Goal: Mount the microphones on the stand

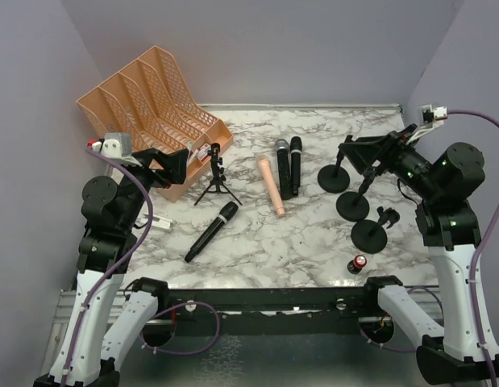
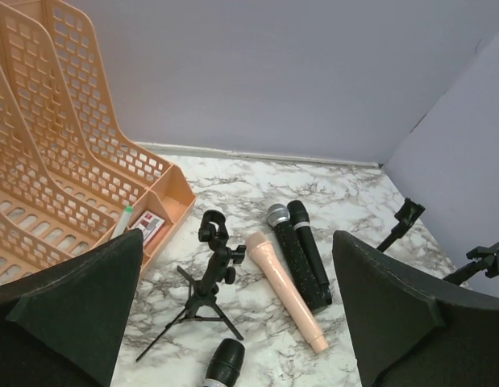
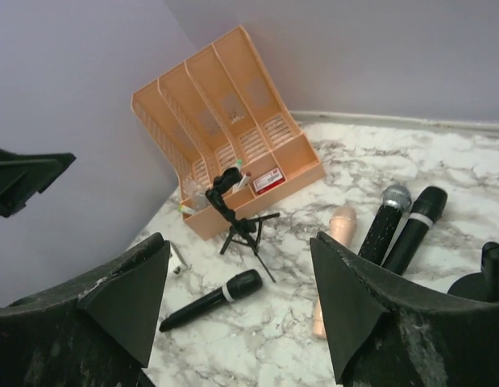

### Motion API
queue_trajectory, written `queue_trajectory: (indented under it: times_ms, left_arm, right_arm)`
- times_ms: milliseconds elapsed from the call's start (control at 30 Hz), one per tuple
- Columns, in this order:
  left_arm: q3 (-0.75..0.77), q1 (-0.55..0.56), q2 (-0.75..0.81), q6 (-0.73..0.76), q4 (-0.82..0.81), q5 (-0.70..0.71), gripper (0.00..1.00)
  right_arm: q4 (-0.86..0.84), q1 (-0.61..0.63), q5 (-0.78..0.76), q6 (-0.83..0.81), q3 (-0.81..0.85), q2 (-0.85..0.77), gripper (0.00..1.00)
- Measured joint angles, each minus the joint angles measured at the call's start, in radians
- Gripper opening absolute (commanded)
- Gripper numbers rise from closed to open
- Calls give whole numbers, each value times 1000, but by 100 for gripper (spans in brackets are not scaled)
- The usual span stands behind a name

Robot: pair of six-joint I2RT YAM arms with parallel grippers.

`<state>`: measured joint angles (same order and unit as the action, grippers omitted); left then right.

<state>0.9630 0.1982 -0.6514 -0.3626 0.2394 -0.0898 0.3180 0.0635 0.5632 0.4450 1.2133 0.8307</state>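
Note:
Several microphones lie flat on the marble table: an all-black one (image 1: 210, 231) at front left, then a peach-pink one (image 1: 271, 185), a silver-headed one (image 1: 283, 168) and another black one (image 1: 296, 164) side by side in the middle. A small black tripod stand (image 1: 216, 173) with an empty clip stands left of them. My left gripper (image 1: 178, 165) hovers open just left of the tripod (image 2: 207, 278). My right gripper (image 1: 358, 153) hangs open over the right side, facing the tripod (image 3: 237, 218) and the black microphone (image 3: 213, 300). Neither holds anything.
An orange file organizer (image 1: 156, 105) fills the back left corner. Three round-base stands (image 1: 353, 203) crowd the right side under my right arm. A red-topped battery (image 1: 359, 264) sits near the front edge. A small white item (image 1: 162, 221) lies at the left edge.

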Motion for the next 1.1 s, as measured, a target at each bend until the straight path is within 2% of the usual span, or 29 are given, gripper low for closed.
queue_trajectory:
  times_ms: [233, 433, 600, 733, 900, 1100]
  left_arm:
    - [-97, 0, 8, -9, -71, -27, 99]
    - [-201, 0, 4, -16, -73, -64, 99]
    - [-233, 0, 25, -27, -80, -70, 99]
    - [-245, 0, 36, -34, -113, -53, 99]
    - [-282, 0, 32, -41, -169, -3, 99]
    - [-310, 0, 3, -60, -201, 70, 99]
  right_arm:
    - [-86, 0, 113, 107, -149, -20, 78]
    - [-119, 18, 115, 169, -214, -35, 82]
    - [-122, 69, 83, 174, -213, 16, 83]
    - [-123, 177, 6, 153, -164, 144, 83]
    - [-138, 378, -137, 117, -95, 354, 83]
    - [-217, 539, -256, 90, -28, 597, 78]
